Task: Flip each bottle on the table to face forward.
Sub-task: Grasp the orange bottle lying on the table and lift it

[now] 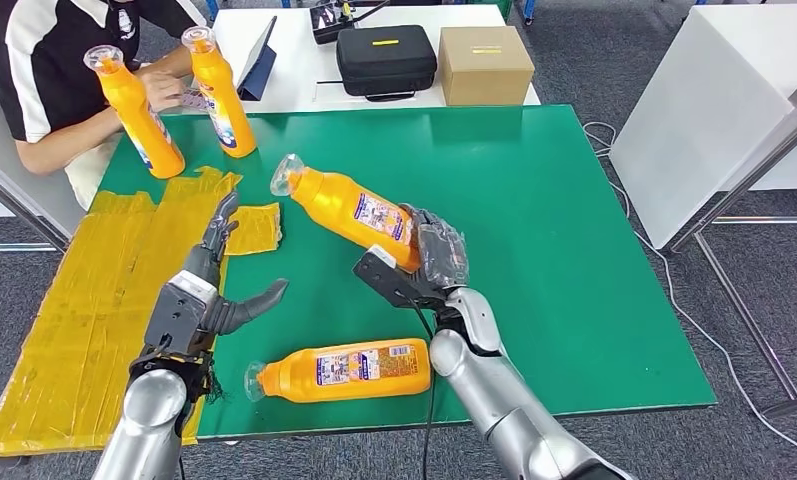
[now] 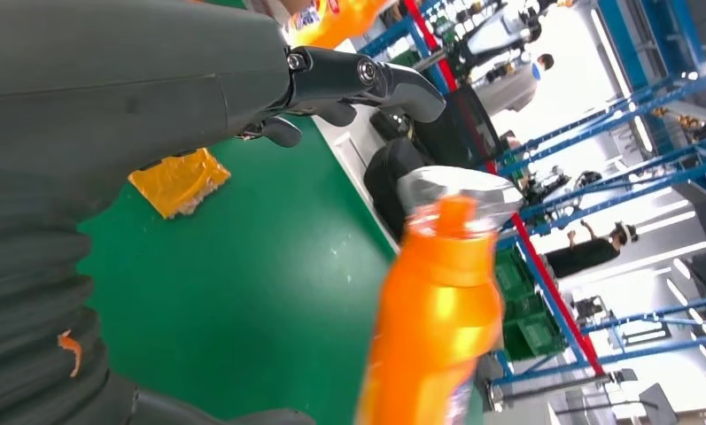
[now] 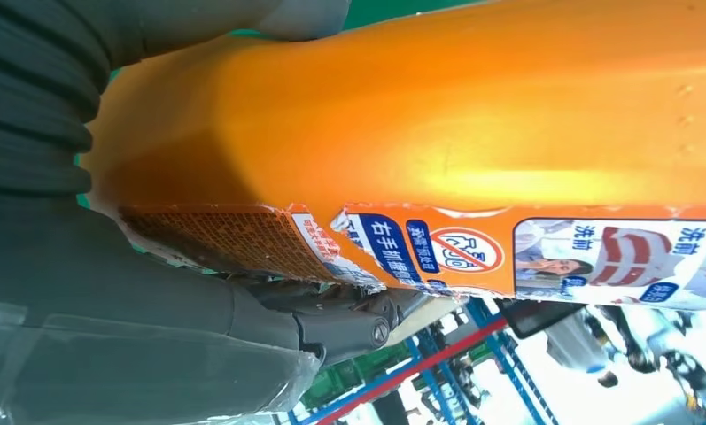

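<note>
My right hand (image 1: 424, 262) grips the base of an orange bottle (image 1: 349, 206) and holds it tilted above the green table (image 1: 554, 200), cap toward the far left. That bottle's label (image 3: 544, 257) faces the right wrist camera, pressed against the hand (image 3: 154, 336). A second orange bottle (image 1: 344, 371) lies on its side near the front edge, label up. My left hand (image 1: 209, 295) hovers open to its left, fingers spread, and the left wrist view has the hand (image 2: 154, 97) with the held bottle's neck (image 2: 442, 301) close by.
A person (image 1: 64, 70) sits at the far left corner behind two upright orange bottles (image 1: 139, 115) (image 1: 219, 90). Yellow plastic sheeting (image 1: 104, 290) covers the table's left edge. Behind stand a black case (image 1: 384, 60) and a cardboard box (image 1: 484, 65) on a white table.
</note>
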